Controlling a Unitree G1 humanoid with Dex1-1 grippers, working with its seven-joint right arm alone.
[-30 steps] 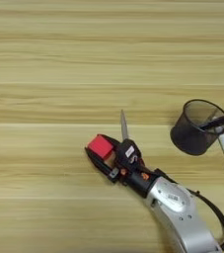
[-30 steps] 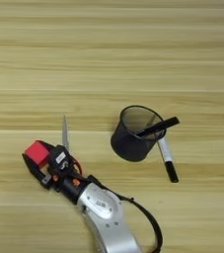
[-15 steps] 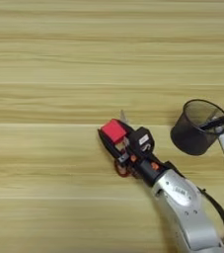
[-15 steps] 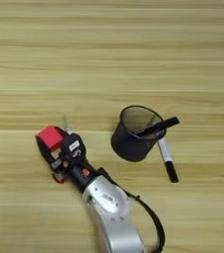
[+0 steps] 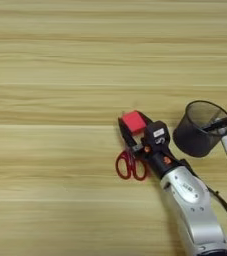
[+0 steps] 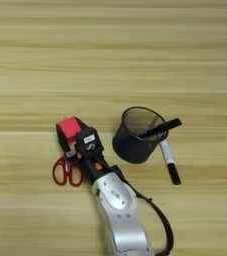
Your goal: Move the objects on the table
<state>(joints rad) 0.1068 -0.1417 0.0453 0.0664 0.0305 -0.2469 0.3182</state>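
Pincer: we see the black two-fingered pincer [image 5: 133, 131] at lower centre of the frame, pinching the small bright red cube [image 5: 134, 121].
Cube: we find it lifted above the red-handled scissors [image 5: 130, 165] on the light wood-grain table [image 5: 50, 75].
Marker: we see the slim white marker pen [image 6: 168, 160] lying right of centre, beside the black mesh cup [image 6: 135, 135].
Cup: we note a dark pen [image 6: 160, 128] leaning across its rim.

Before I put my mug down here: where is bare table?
The table is bare across the far half and the whole left. Crowded: lower right, where the gripper holds the red cube over scissors, beside mesh cup and marker.
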